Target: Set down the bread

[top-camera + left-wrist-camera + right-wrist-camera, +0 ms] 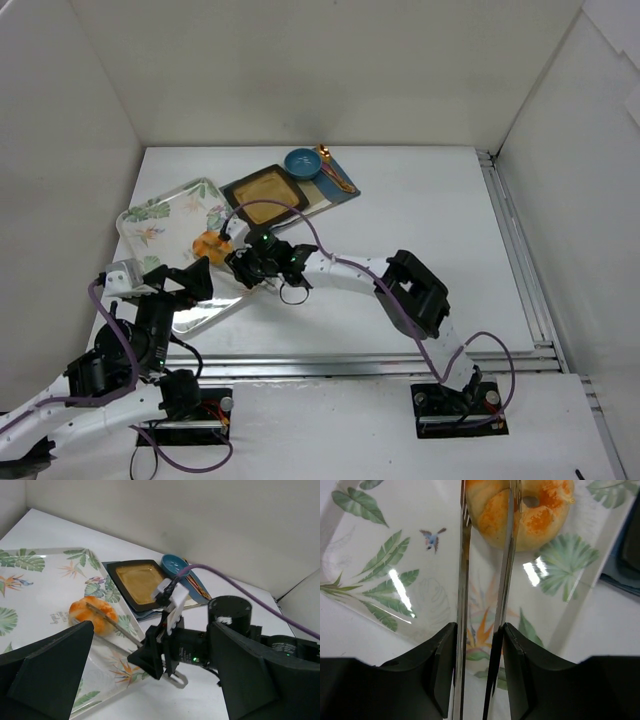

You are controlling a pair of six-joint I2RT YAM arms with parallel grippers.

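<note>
The bread, a small golden-orange bun, lies on the leaf-patterned tray and also shows in the top view and the left wrist view. My right gripper is shut on a pair of metal tongs. One tong arm lies along the bun's left edge and the other crosses its top. In the top view the right gripper sits just right of the bun at the tray's edge. My left gripper is open with nothing in it, near the tray's front corner.
A square dark plate with a tan centre lies on a blue mat behind the tray. A blue bowl and a spoon are at the mat's far end. White walls enclose the table on three sides.
</note>
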